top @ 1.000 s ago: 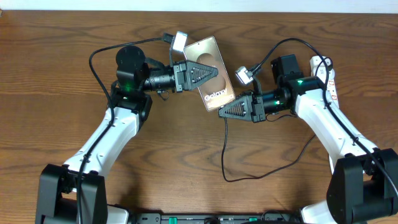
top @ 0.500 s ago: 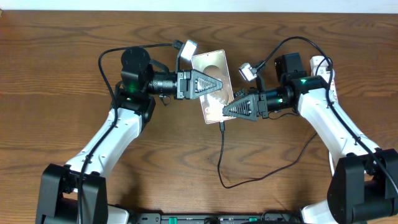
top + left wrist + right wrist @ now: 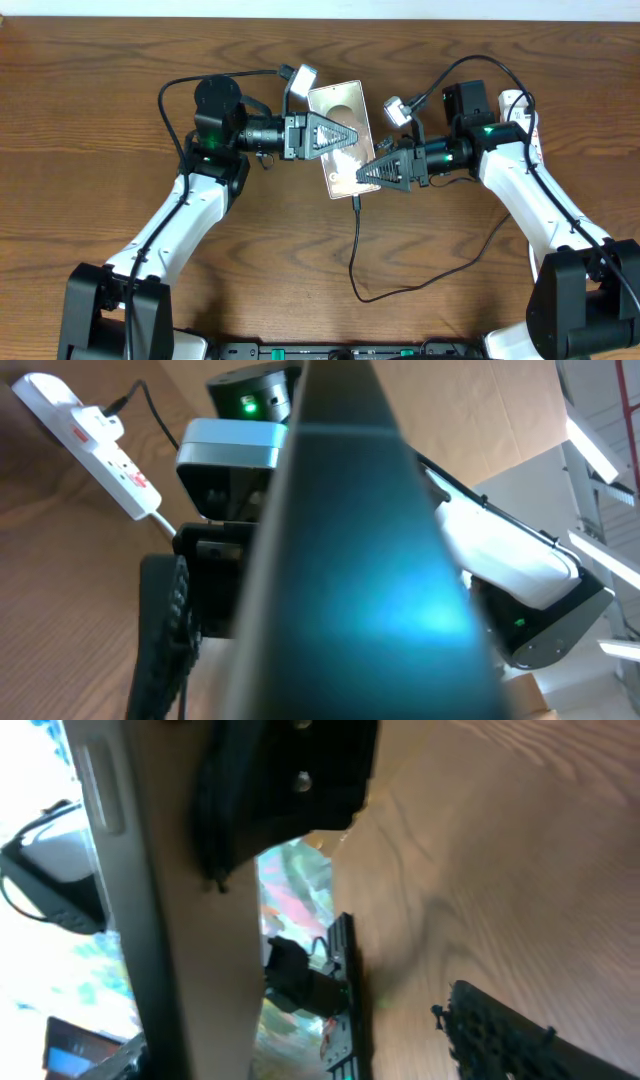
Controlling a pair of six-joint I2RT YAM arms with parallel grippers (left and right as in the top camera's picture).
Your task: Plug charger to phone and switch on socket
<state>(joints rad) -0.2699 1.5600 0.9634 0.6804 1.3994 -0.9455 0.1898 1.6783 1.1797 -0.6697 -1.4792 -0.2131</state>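
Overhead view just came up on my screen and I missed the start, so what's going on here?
The left gripper is shut on the phone, holding it over the table. The charger runs down from the phone's lower edge, so it looks plugged in. The right gripper sits open at that same corner, gripping nothing. The socket lies off behind the right arm, with neither gripper at it.
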